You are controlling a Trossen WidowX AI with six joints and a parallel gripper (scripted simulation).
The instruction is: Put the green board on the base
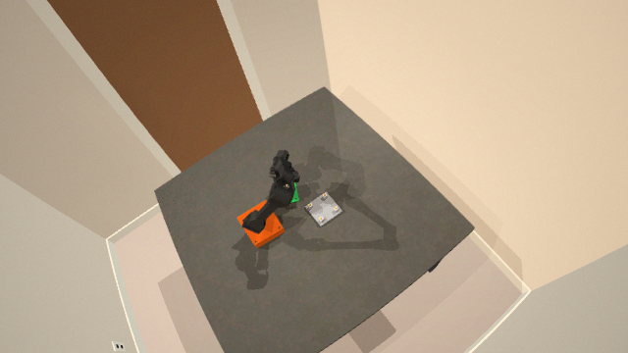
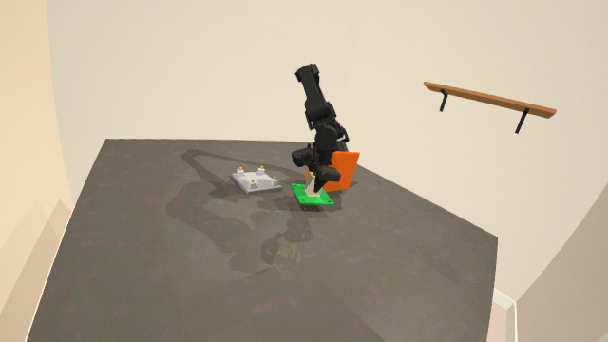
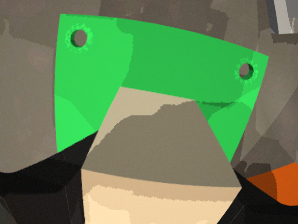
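The hand is closed on the pale handle, its fingers on opposite sides. The green board is directly beneath the hand, handle side up, seemingly just above the desk with shadow under its edge. It is beside the grey base, off the posts.

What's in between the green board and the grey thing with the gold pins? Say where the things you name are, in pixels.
Just a strip of dark table top with shadows on it. The exterior view shows it, between the green board [image 1: 295, 197] [image 2: 305, 201] [image 3: 165, 60] and grey base [image 1: 324, 208] [image 2: 256, 182] [image 3: 284, 15].
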